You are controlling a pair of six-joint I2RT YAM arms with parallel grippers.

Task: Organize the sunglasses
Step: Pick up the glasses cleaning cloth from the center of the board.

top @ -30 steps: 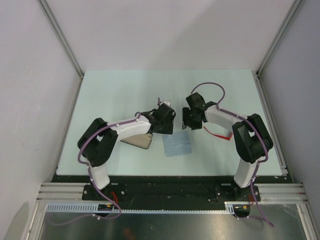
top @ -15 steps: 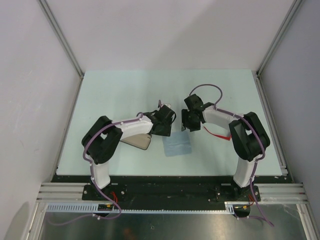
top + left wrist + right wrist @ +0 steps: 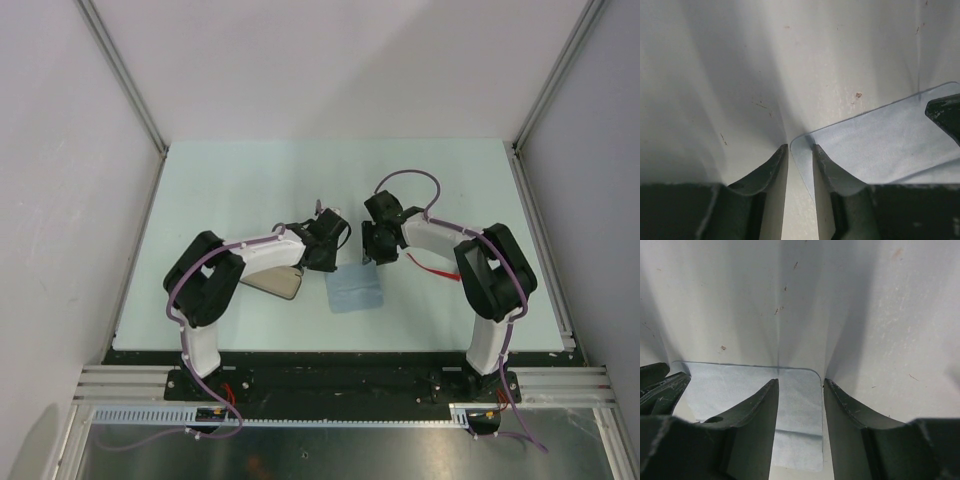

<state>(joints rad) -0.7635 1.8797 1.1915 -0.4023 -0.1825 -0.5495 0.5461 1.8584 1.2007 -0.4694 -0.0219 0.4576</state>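
The red sunglasses [image 3: 432, 266] lie on the table under my right forearm, with only a part of the thin frame showing. They do not show in either wrist view. A grey-blue cloth [image 3: 355, 290] lies flat between the arms. My left gripper [image 3: 328, 250] stands over its far left corner [image 3: 800, 150], jaws slightly apart with the cloth's [image 3: 880, 145] corner between them. My right gripper [image 3: 372, 252] is open over the far right corner [image 3: 800, 385], fingertips at the level of the cloth [image 3: 735, 377].
The case [image 3: 280, 283] lies open beside the cloth on the left, its beige inside showing, partly under my left forearm. Each wrist view shows the other gripper's fingers [image 3: 946, 114] [image 3: 657, 382] close by. Metal frame rails border the table.
Both grippers have come down onto the cloth's far corners. The right gripper shifted slightly down. The cloth, case and sunglasses have not moved.
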